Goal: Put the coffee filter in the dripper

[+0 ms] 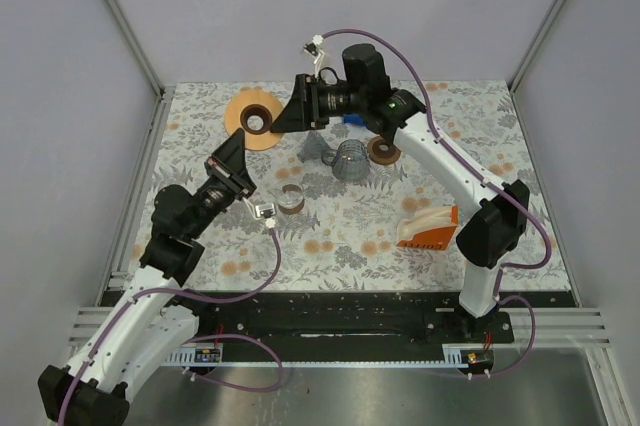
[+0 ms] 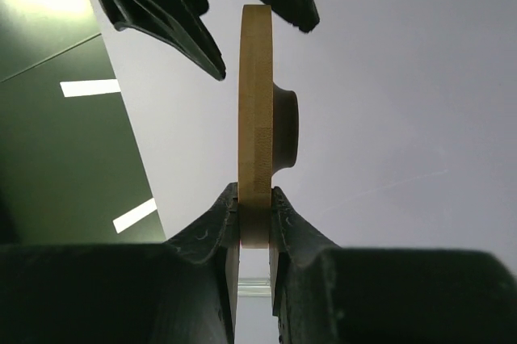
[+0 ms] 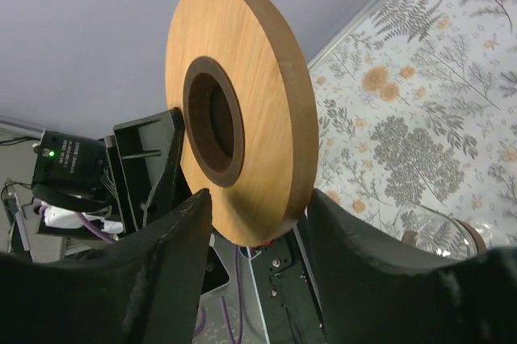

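Above the floral tabletop (image 1: 520, 126), the left pincer (image 2: 255, 199) is gripping the near rim of a wooden disc (image 2: 257, 102) and holding it up roughly flat. The right pincer (image 3: 260, 203) is standing wide, its fingers straddling the opposite rim without touching it. It looks like a hand-over of what appears to be the dripper's wooden collar.

To do it well, the right pincer should be closing squarely on bare rim, clear of the dark raised hub around the centre hole. It should also stay well away from the left fingers, so that the two grips are not crowding each other. The left should be letting go only once the right is holding firm, since the smooth disc, held roughly flat, looks likely to pivot or slip.

What appear to be the coffee filter papers (image 1: 425, 218) are sitting cream-coloured in an orange holder (image 1: 435, 238) on the near right, well apart from both pincers and untouched.

Beneath the raised disc, a glass-and-wire vessel (image 1: 350, 160) is standing beside a grey cone (image 1: 314, 149). A brown ring (image 1: 383, 151) is lying to their right, a second ring (image 1: 292, 201) nearer the left arm, and a blue object (image 1: 352, 121) is sitting half hidden under the right arm. Any lowering of the disc is having to thread through this cluster.
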Controlling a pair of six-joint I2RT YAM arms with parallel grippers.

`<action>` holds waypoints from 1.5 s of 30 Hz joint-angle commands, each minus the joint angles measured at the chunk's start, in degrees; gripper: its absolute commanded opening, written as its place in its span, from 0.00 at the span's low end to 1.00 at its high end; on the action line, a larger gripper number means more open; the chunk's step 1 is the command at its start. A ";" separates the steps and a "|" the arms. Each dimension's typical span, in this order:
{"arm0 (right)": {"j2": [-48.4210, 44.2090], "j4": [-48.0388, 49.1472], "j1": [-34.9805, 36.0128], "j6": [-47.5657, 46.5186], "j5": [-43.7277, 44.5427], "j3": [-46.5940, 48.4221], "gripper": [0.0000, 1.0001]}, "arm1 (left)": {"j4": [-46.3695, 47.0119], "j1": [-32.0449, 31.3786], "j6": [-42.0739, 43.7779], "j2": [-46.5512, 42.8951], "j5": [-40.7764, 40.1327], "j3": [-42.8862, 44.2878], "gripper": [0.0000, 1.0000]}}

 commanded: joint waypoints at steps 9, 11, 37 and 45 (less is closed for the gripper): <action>1.15 9.85 -0.86 6.28 -7.60 -0.17 0.00 | -2.29 -0.26 8.23 -3.04 1.04 1.42 0.11; 0.53 9.85 -2.35 6.11 -6.99 -2.10 0.00 | -10.81 -0.17 5.27 -2.78 -3.62 4.76 0.53; 0.97 -17.30 -5.35 -12.52 -6.63 -8.79 0.00 | -79.26 13.62 -108.04 33.00 5.32 50.76 0.88; 5.97 -16.69 -3.68 -10.68 -8.91 -6.86 0.00 | -64.23 14.33 -115.95 29.75 7.17 40.21 0.87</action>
